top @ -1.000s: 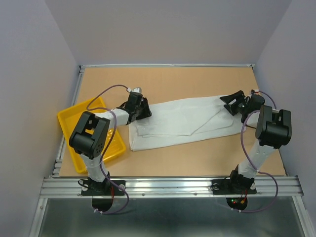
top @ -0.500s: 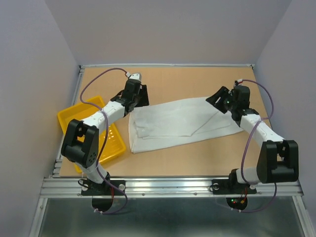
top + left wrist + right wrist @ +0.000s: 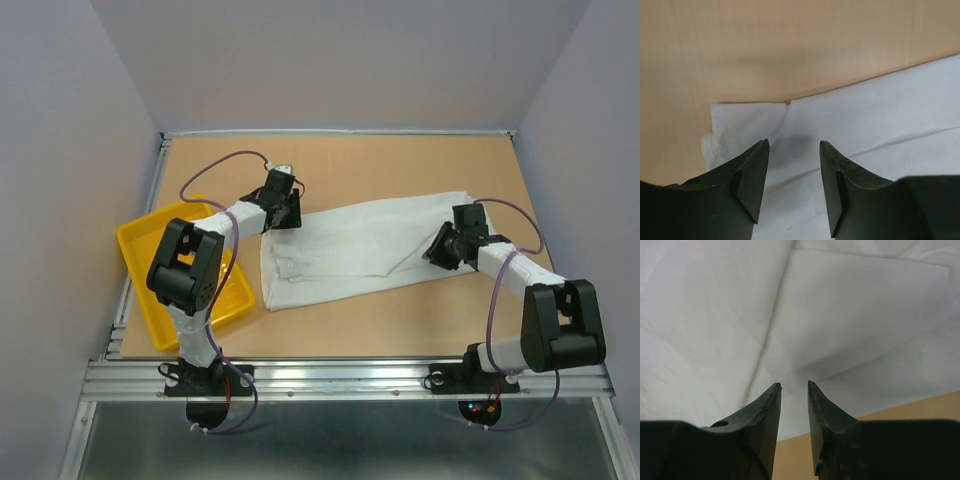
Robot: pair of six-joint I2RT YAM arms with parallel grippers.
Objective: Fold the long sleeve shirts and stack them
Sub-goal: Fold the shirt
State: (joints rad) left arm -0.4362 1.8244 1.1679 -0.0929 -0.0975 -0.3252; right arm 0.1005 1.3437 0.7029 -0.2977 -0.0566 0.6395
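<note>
The long sleeve shirt point(image 3: 360, 250) is laid across the middle of the desk point(image 3: 400, 165) as a long white band, apparently already doubled lengthwise. Its left end is nearer the arms' bases and its right end is angled toward the far right. The left tool point(image 3: 285, 213) is held low over the far left corner of the band. In the left wrist view its jaws are about half open, the corner of the cloth is seen beneath the gap, and nothing is pinched. The right tool point(image 3: 440, 248) is lowered over the right end, where an overlapping flap is seen. Its jaws are parted only narrowly, with cloth showing below the gap and none visibly caught between them. The two ends are judged to be addressed together, so that the band can be gripped at both ends and folded or straightened without being dragged askew. A yellow tray point(image 3: 140, 245) is set at the left edge of the desk, near the shirt's left end but apart from it, and partly beneath the left arm. It is judged to be the only thing that could be struck by a sweep to that side. Only one shirt is seen, so no stack is yet begun. The thin fabric is expected to slip or bunch unless an edge is taken cleanly.
</note>
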